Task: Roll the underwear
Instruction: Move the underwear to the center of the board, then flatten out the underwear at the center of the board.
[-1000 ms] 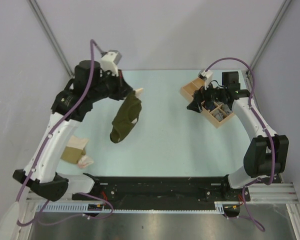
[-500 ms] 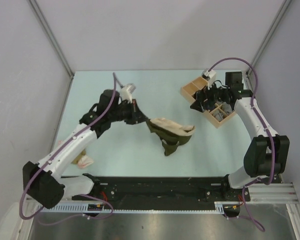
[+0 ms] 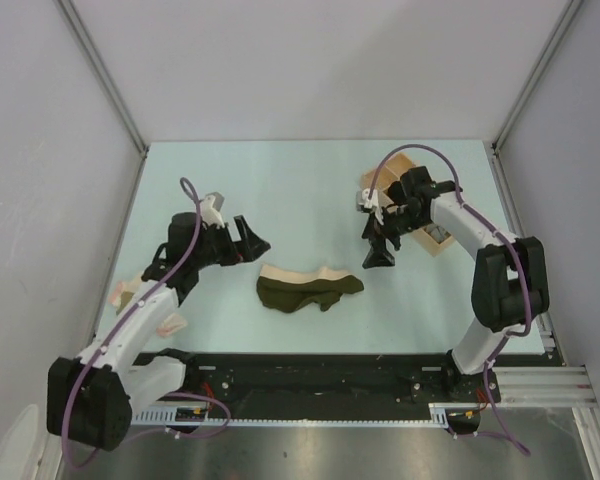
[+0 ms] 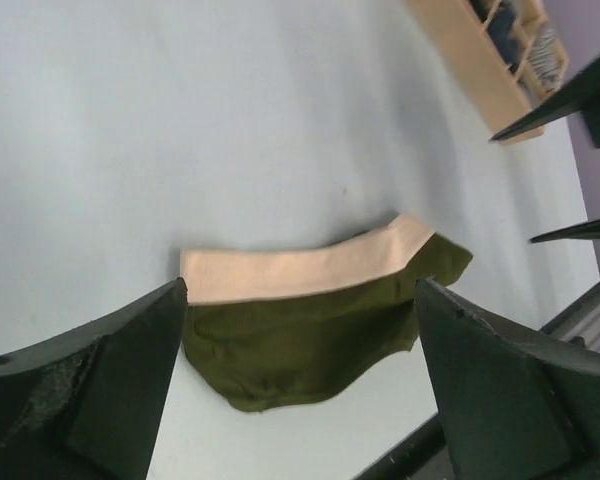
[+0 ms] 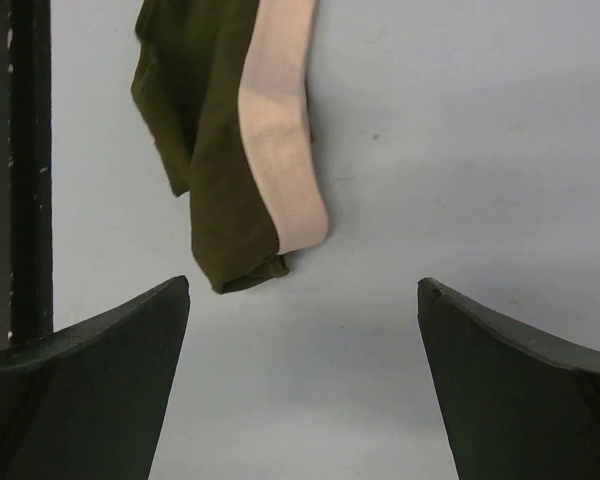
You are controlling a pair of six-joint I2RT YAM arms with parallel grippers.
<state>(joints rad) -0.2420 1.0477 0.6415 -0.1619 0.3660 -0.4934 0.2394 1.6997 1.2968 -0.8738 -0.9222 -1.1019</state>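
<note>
From above, one olive underwear [image 3: 308,290] lies flat on the counter [image 3: 280,190], its long axis left to right. It sits between my left hand [image 3: 252,248] and right hand [image 3: 377,248], neither clearly nearer. Pale cloth [image 3: 170,322] shows by my left arm, count unclear.

Left wrist: hand spread wide, empty, waistband ahead; one tray [image 4: 465,55] beyond.

Right wrist: hand wide, empty, the garment's end ahead.
</note>
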